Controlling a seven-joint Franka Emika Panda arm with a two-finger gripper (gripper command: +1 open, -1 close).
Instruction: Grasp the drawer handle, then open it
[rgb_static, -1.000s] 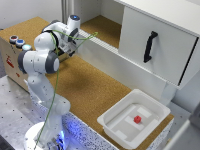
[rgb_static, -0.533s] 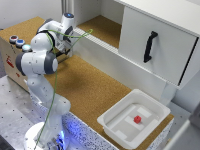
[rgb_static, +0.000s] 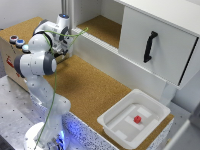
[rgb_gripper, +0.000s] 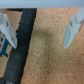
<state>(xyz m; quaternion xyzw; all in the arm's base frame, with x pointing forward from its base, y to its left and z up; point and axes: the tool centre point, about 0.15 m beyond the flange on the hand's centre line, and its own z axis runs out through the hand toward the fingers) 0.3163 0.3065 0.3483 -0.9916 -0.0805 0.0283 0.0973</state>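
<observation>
Black drawer handle (rgb_static: 150, 46) untouched; gripper (rgb_gripper: 40, 30) spread.

The drawer (rgb_static: 152, 42) has a glossy white front; the drawer handle (rgb_static: 149, 46) on it is black; the desk (rgb_static: 92, 87) is speckled cork-brown; at five o'clock a white tray (rgb_static: 134, 118) holds a small red object (rgb_static: 136, 119); the arm (rgb_static: 42, 60) is white and grey with a green cable (rgb_static: 52, 95); the fingers (rgb_gripper: 7, 30) look pale blue-white.
</observation>
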